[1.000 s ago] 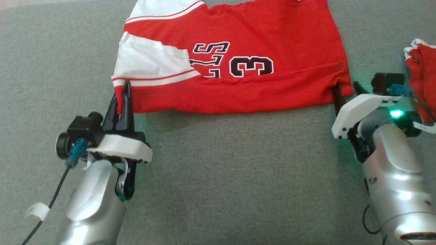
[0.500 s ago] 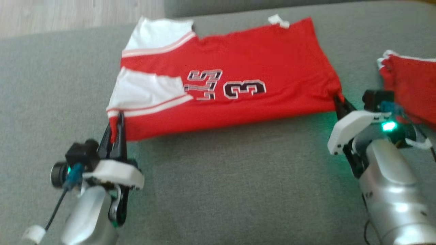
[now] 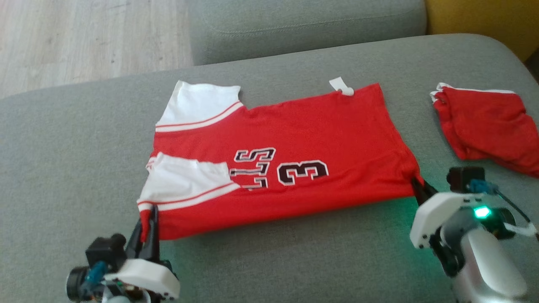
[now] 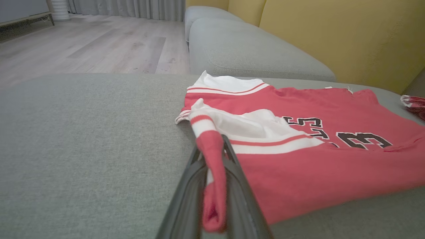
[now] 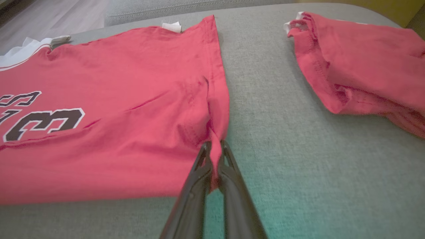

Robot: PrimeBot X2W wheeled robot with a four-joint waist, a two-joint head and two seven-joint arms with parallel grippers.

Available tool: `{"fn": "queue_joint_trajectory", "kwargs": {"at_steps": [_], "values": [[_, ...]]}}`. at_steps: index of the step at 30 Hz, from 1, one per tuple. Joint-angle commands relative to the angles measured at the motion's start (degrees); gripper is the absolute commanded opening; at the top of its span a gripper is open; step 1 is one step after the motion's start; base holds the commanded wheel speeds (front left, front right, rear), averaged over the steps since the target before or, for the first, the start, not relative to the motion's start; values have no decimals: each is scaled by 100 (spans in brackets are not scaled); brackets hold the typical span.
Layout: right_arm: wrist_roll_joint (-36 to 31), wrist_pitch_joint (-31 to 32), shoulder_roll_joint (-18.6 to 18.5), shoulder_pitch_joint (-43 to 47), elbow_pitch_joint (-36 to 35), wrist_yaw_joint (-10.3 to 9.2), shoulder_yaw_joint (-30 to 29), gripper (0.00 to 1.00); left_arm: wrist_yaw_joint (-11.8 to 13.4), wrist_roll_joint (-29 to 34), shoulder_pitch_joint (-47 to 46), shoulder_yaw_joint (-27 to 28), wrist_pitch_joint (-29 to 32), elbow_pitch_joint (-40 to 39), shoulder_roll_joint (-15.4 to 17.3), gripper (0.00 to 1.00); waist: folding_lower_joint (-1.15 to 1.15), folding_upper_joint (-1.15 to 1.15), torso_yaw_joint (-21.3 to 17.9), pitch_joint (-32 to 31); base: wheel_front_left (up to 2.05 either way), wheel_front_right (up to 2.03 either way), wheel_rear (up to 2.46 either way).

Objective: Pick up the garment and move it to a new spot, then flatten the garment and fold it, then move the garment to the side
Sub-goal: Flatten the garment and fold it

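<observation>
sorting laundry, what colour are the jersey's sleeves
The sleeves are white with red stripes, clearest in left wrist view.

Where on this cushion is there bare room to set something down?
Bare cushion borders the jersey on its near edge, between the left gripper and right gripper, and left of its white sleeves. Crowded on the right: a second red garment lies there.

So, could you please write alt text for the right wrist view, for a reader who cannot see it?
The right hand is shut on the near corner of a red jersey, which lies mostly flat on a grey sofa cushion. A second red garment lies crumpled to the right, apart from the jersey.
</observation>
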Motion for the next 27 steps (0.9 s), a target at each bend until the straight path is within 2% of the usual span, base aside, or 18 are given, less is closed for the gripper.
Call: {"fn": "queue_joint_trajectory", "kwargs": {"at_steps": [1,3,4,5,6,7,14,20,24,27], "values": [[60,136,-82,123,-546,37,13,0,105,-43,-51,149,77,-401,148,0,1,0,-45,-14,0,0,0],[64,285,-58,343,-882,37,-89,0,141,-50,51,100,200,-577,145,0,1,0,-62,3,0,0,0],[25,312,-48,428,-1047,37,-137,66,154,-47,73,80,252,-636,153,7,1,0,-68,19,0,0,0],[-7,351,-27,501,-1188,37,-178,100,178,-31,84,60,286,-682,156,44,1,0,-75,41,0,0,0],[-32,401,-3,557,-1316,37,-208,100,202,-12,81,42,312,-718,157,91,1,0,-82,65,0,0,0],[-56,422,23,597,-1451,37,-242,100,216,1,59,39,321,-739,166,100,1,0,-90,97,0,0,0],[-275,206,175,461,-2218,37,-689,100,283,55,-264,142,78,-854,190,100,1,0,-151,323,0,0,0],[-431,-127,268,-27,-2598,37,-870,100,163,130,-992,251,-151,-1099,335,100,1,0,-234,704,0,0,0],[-486,-203,243,-451,-2575,37,-784,100,-63,185,-1787,233,88,-1081,557,100,1,0,-323,1049,0,0,0],[-481,-242,184,-818,-2505,37,-684,100,-372,136,-2513,200,415,-866,751,100,1,0,-426,1335,0,0,0]]}}
